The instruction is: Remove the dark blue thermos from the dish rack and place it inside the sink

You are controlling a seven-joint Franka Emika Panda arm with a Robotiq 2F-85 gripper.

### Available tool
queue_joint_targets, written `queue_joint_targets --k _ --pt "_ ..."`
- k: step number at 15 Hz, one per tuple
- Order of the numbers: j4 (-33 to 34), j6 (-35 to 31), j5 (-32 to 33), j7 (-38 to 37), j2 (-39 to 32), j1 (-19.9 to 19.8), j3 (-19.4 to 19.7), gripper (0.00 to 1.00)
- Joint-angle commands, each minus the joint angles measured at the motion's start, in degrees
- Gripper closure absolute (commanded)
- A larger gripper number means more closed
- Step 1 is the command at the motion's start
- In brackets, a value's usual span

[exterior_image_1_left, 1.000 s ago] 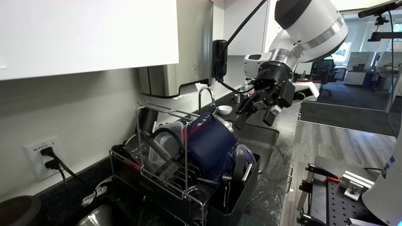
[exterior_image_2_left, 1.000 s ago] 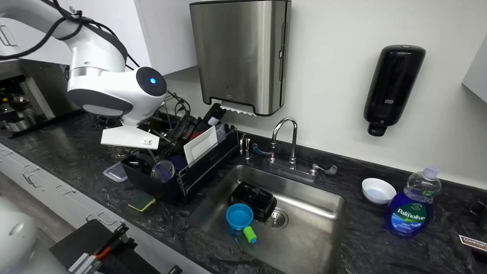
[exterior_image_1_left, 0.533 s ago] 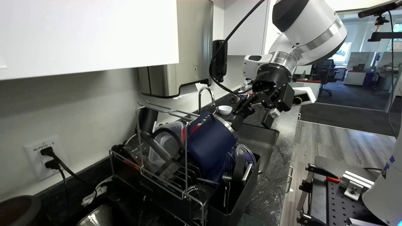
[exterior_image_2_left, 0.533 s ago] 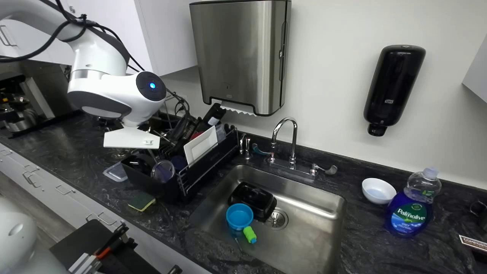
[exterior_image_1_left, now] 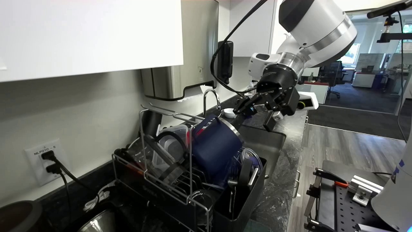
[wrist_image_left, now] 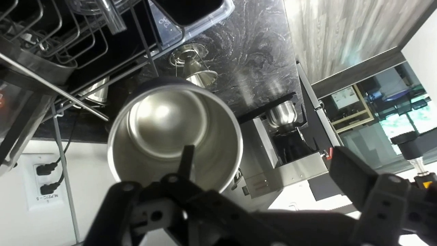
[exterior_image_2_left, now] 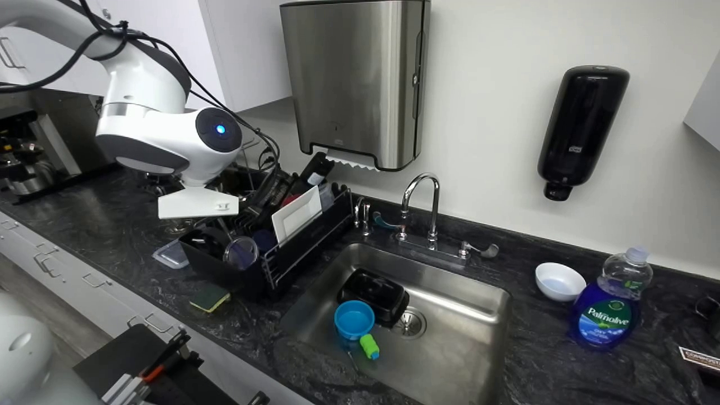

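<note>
Okay, black two-finger gripper (exterior_image_1_left: 253, 123) spread wide, holding nothing; misjudged depth could knock the dark-blue, steel-lined cylindrical thermos (exterior_image_1_left: 216, 146) askew (contact's unclear from here).

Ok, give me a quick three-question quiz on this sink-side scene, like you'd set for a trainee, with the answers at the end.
1. True or false: the dark blue thermos stands upright in the dish rack.
2. Which of these is in the sink?
A) white bowl
B) blue round container
C) Palmolive bottle
3. Fill in the blank with "open" or "shut": the hand is ____.

Key:
1. False; it sits tilted there.
2. B; the other two are on the counter.
3. Open.
</note>
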State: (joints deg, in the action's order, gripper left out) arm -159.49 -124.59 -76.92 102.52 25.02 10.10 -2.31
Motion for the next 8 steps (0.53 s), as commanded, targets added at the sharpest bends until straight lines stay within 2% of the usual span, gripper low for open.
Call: queue_joint_targets --k 1,8 --pt "0.0 -2.1 -3.3 4.6 -0.8 -1.5 -2.6 0.0" --pt "0.0 -6.3 -7.1 9.4 -1.6 -1.1 -5.6 0.0"
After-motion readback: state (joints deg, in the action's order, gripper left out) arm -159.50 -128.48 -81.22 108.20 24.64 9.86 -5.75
